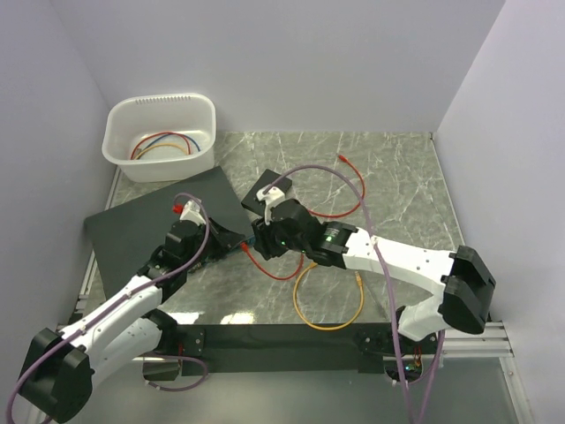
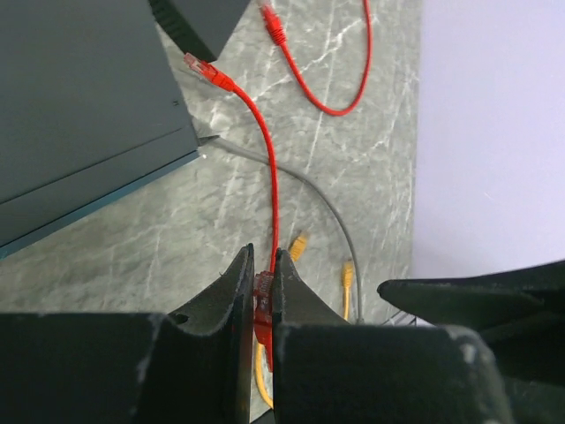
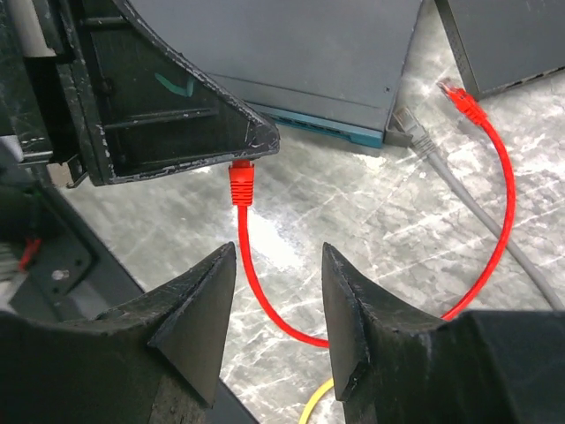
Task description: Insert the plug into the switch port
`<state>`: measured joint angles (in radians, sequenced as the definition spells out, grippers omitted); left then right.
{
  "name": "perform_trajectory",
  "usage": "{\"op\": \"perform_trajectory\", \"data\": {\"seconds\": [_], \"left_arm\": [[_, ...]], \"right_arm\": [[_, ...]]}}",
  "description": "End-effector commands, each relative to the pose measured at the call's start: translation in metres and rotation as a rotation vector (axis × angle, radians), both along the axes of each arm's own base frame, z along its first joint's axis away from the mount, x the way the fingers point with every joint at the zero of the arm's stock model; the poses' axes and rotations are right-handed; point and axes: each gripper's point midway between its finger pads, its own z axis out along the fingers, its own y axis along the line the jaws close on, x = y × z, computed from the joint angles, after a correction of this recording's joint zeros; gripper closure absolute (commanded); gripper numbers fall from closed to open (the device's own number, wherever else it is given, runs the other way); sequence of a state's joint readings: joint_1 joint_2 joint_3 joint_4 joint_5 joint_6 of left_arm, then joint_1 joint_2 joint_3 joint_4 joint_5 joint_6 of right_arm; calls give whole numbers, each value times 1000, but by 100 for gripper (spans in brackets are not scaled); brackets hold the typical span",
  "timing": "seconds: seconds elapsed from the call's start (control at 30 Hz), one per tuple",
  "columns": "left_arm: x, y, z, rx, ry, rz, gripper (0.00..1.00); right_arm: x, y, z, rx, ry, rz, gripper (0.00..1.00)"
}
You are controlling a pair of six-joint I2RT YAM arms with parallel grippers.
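Observation:
My left gripper (image 2: 262, 261) is shut on the red plug (image 2: 262, 300), held just off the near right corner of the flat black switch (image 1: 168, 225). In the right wrist view the plug's red boot (image 3: 241, 181) sticks out below the left fingers (image 3: 177, 97). The switch's teal front face (image 3: 327, 130) lies behind it; single ports are too small to make out. The thin red cable (image 2: 269, 168) runs to its other plug (image 2: 199, 66), lying on the table. My right gripper (image 3: 278, 252) is open, its jaws empty, with the red cable (image 3: 256, 274) passing beyond the fingertips.
A small black box (image 1: 272, 187) lies beside the switch. A grey cable (image 3: 477, 199) ends at the switch's corner. A yellow cable (image 1: 327, 305) loops near the front. A second red cable (image 1: 353, 181) lies behind. A white tub (image 1: 161, 137) with cables stands far left.

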<state>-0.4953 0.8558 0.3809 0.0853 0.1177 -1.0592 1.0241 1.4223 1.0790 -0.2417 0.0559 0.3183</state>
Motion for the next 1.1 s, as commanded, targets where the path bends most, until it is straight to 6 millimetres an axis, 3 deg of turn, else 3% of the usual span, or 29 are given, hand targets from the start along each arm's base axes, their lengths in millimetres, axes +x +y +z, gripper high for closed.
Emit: {"op": "perform_trajectory", "data": {"seconds": [0.0,0.17,0.5,1.07], "left_arm": [[8,-2,9,-15,-9,20,100],[6,-5,5,-26,-2,7,99],[6,-5,7,-23,-19,4,99],[5,-3,5,-19,-21,9,100]], "right_arm": [[15,3,8,-40,-67,-48,49],[13,18,9,-39,-62,-18,50],[13,46,-13,-35,-3,12,52],[15,56,-24,-59,17,9,61]]}}
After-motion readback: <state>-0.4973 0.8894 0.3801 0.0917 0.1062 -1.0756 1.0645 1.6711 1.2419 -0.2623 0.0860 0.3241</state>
